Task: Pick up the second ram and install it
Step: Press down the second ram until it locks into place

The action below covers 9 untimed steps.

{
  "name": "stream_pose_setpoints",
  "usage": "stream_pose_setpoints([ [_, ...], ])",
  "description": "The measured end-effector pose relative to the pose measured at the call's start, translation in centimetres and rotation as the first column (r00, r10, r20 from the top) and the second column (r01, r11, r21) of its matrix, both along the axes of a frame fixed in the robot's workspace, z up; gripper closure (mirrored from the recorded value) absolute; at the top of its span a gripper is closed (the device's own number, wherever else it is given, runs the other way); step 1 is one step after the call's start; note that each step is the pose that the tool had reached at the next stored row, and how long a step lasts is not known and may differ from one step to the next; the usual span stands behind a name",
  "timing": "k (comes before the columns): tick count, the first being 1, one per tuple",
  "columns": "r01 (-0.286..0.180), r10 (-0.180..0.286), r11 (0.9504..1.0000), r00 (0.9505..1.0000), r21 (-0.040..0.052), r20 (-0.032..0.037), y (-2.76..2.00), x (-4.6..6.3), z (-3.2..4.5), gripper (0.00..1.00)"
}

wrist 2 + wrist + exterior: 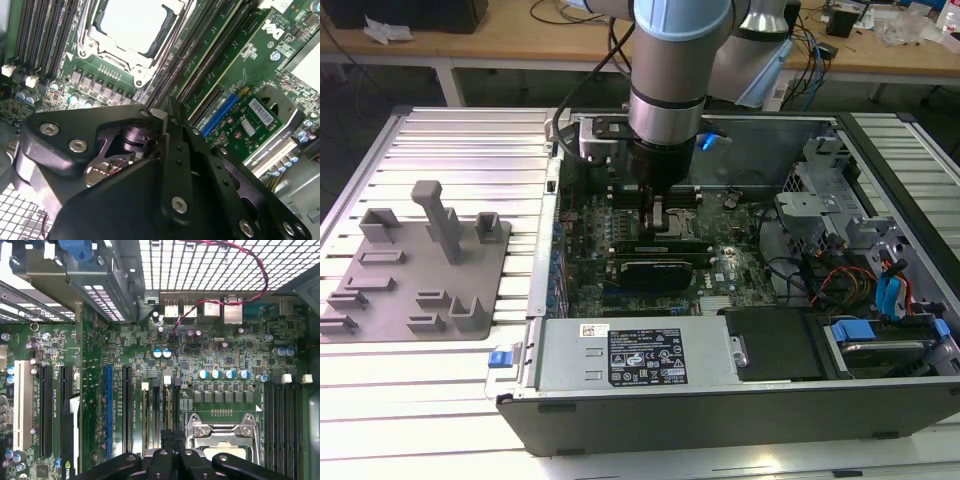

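My gripper (658,205) reaches down into the open computer case, low over the motherboard. In both wrist views its black tip (160,116) (172,440) sits over the black memory slots (160,410) (220,45) that run beside the CPU socket (222,440) (131,22) (677,218). A long green stick (658,244) lies along those slots between the socket and the expansion card. The gripper's body hides what is directly under its tip. I cannot tell whether the green stick is the second ram or whether the gripper holds it.
The black expansion card (660,268) lies just in front of the slots, with a blue slot (108,410) nearby. A drive cage and cables (880,280) fill the exterior view's right. The power supply (630,355) spans the front. A grey fixture tray (410,270) sits outside the case.
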<state>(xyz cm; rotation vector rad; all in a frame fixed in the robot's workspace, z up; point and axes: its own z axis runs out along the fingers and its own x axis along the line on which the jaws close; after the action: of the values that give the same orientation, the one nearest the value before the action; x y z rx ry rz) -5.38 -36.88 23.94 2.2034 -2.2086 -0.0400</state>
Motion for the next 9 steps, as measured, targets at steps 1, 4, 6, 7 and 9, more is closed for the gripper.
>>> stream_pose_setpoints([
  [1,0.0,0.0,1.0,1.0,0.0001,0.0,0.0,0.0,-0.01,0.92],
  [4,0.0,0.0,1.0,1.0,-0.0001,-0.0001,0.0,-0.01,-0.29,0.92],
  [6,0.0,0.0,1.0,1.0,0.0,0.0,0.0,-0.02,-0.47,0.92],
  [7,0.0,0.0,1.0,1.0,0.0001,0.0,0.0,-0.02,-0.49,0.92],
  [9,0.0,0.0,1.0,1.0,-0.0002,-0.0001,0.0,-0.04,-0.62,0.92],
])
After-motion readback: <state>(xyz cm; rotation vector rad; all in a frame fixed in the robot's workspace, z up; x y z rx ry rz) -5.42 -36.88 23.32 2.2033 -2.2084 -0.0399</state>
